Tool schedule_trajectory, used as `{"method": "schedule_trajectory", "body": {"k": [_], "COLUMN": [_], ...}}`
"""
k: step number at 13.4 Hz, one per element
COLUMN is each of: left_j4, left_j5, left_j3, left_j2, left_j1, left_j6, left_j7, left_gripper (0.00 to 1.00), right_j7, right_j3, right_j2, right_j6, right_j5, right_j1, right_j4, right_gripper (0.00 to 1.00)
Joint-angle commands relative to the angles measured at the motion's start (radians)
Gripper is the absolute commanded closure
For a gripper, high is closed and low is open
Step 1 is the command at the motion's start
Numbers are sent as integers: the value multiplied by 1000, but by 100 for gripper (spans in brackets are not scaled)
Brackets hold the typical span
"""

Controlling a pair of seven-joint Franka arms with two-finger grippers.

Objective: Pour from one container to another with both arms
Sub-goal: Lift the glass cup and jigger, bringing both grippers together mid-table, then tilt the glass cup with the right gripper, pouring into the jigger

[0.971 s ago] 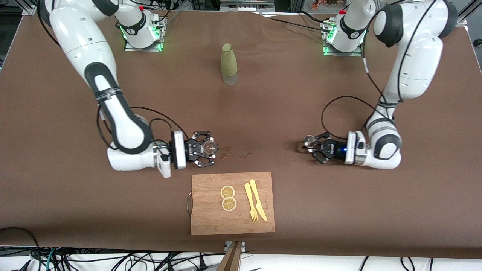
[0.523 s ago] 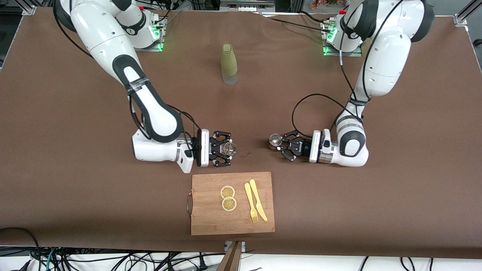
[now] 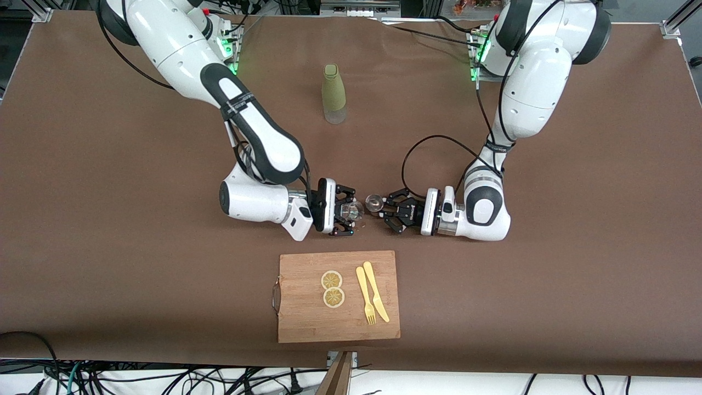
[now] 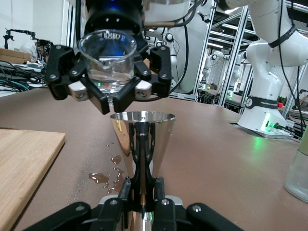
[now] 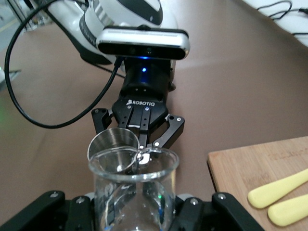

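My right gripper (image 3: 345,211) is shut on a clear glass beaker (image 3: 351,209), held tipped toward my left gripper over the middle of the table. In the right wrist view the beaker (image 5: 132,187) fills the space between my right gripper's (image 5: 132,209) jaws. My left gripper (image 3: 385,211) is shut on the waist of a steel jigger (image 3: 374,202), whose open cone (image 4: 143,132) rises from the left gripper (image 4: 143,192). The two vessels nearly meet, the beaker (image 4: 107,62) a little higher than the jigger's mouth. Clear liquid seems to sit low in the beaker.
Small puddles (image 4: 103,177) wet the brown cloth below the vessels. A wooden cutting board (image 3: 307,321), nearer the front camera, carries two lemon slices (image 3: 332,288) and a yellow fork and knife (image 3: 372,299). A green bottle (image 3: 333,93) stands toward the bases.
Both arms have swung in toward the table's middle, bringing the beaker and the jigger from far apart to almost touching. Each grip has stayed the same.
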State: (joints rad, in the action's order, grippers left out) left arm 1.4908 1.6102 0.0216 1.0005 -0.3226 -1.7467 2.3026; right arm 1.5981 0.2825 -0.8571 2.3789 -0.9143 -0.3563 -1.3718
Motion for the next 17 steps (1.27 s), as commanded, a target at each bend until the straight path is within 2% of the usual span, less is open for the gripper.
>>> {"method": "schedule_trajectory", "body": {"k": [1,6,11,17], "left_j4": [-40,-58,-70,-70], "left_j5": [48,54,54,54], "left_j3": [-9,-29,-32,-32], "left_j2": [29,41,43,44], "left_j1": [-18,-21,-21,-23], "left_j6": [-40,-76,-79,-79], "left_j7": [9,0,-3,-3], "left_gripper": [100,100,100,100], "right_j7": [-56,-58,-58,-58], "right_j3": [-8,-8,-9,-9], "right_j2": [33,39,43,61], "right_j6": [5,5,3,3], "right_j5": [81,199,360,485], "right_j1": [-7,-16,-30,-32], "right_j4": [-13,-16,-16,-15], "right_gripper": [97,97,97,96]}}
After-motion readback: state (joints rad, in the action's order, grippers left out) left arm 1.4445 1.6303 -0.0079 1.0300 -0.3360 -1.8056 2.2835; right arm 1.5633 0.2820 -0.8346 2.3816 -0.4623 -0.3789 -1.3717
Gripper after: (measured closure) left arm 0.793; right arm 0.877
